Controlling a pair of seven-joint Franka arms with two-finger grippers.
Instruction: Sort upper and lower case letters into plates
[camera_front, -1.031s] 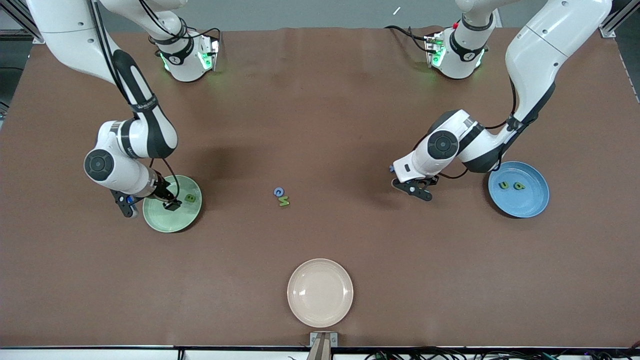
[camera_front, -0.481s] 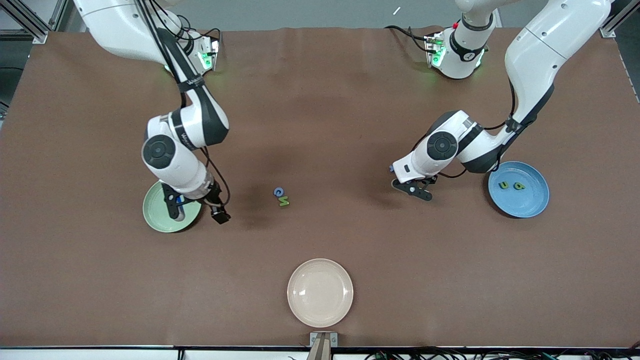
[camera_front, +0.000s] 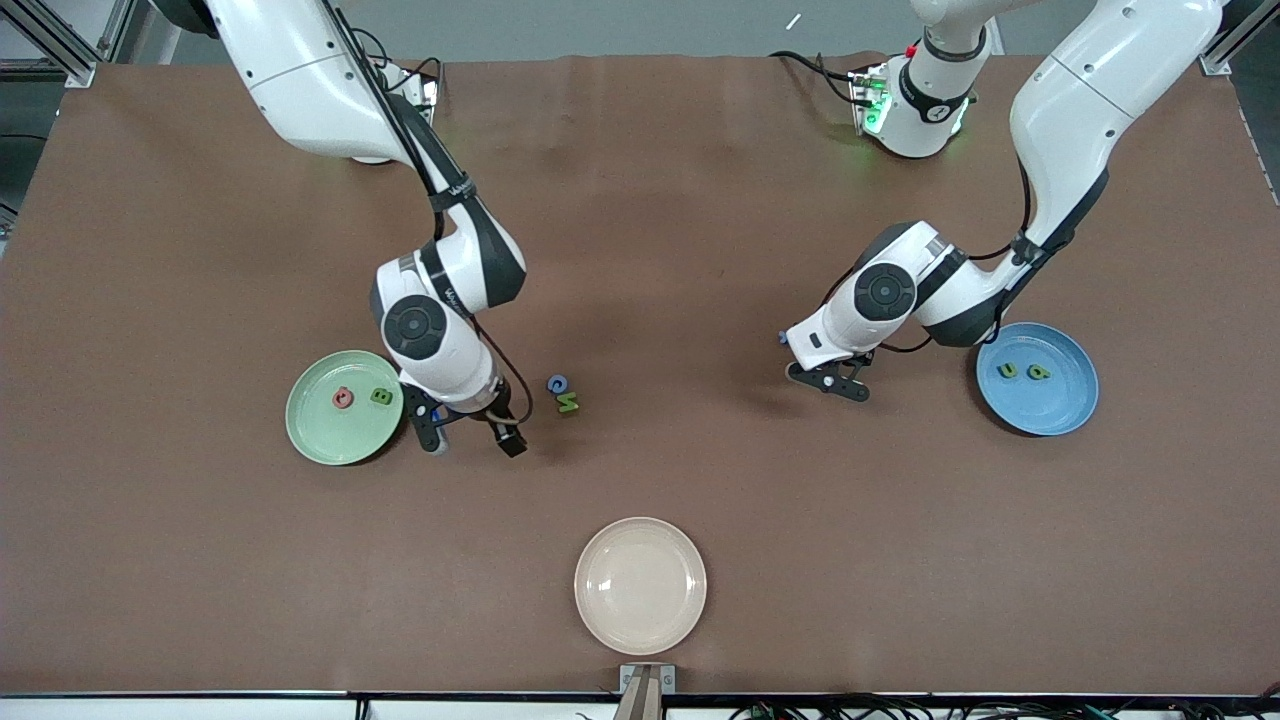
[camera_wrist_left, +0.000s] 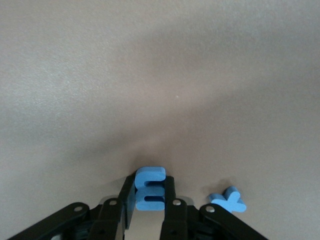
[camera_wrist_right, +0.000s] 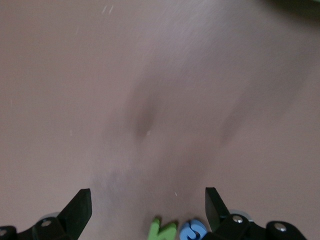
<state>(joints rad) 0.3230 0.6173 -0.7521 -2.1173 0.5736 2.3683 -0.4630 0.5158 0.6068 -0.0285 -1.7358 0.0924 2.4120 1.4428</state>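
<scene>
My right gripper (camera_front: 468, 437) is open and empty, low over the table between the pale green plate (camera_front: 312, 432) and two loose letters. These are a blue letter (camera_front: 557, 383) and a green letter (camera_front: 568, 403), both also in the right wrist view (camera_wrist_right: 192, 231) (camera_wrist_right: 164, 231) at my open gripper (camera_wrist_right: 145, 210). The green plate holds a pinkish-red letter (camera_front: 343, 398) and a green B (camera_front: 381, 396). My left gripper (camera_wrist_left: 150, 200) is shut on a blue E (camera_wrist_left: 150, 189), low over the table beside the bright blue plate (camera_front: 1070, 410). Another blue letter (camera_wrist_left: 227, 201) lies beside it. The blue plate holds two green letters (camera_front: 1009, 370) (camera_front: 1040, 372).
A cream-beige plate (camera_front: 640, 585) sits near the table's front edge, nearer the front camera than the two loose letters. The left arm's elbow (camera_front: 885, 290) hangs over the table beside the blue plate.
My right arm has swung from over the green plate toward the two loose letters; the pinkish-red letter now lies in that plate. The left arm has barely moved.
</scene>
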